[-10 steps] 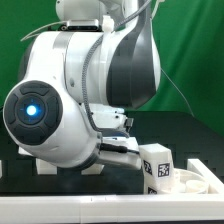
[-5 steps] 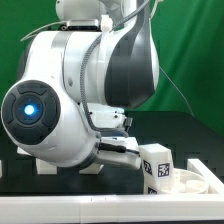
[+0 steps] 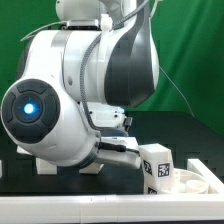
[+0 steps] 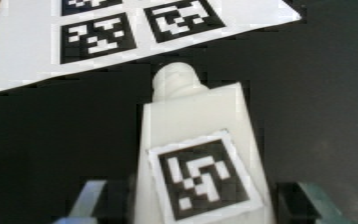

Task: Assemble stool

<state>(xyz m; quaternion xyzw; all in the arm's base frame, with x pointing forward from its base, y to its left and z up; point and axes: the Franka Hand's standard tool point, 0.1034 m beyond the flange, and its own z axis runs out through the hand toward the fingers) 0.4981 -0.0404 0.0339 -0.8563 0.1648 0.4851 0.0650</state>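
In the wrist view a white stool leg with a black-and-white tag lies on the black table, lengthwise between my fingers. My gripper is closed on the leg. Its two fingertips stand on either side of the leg. In the exterior view a white tagged leg block stands at the lower right, beside the round rimmed seat disc. The arm's body hides most of the table there, and the fingers do not show clearly.
The marker board with its tags lies just beyond the leg's tip in the wrist view. A long white border rail runs along the front of the table. The green backdrop stands behind.
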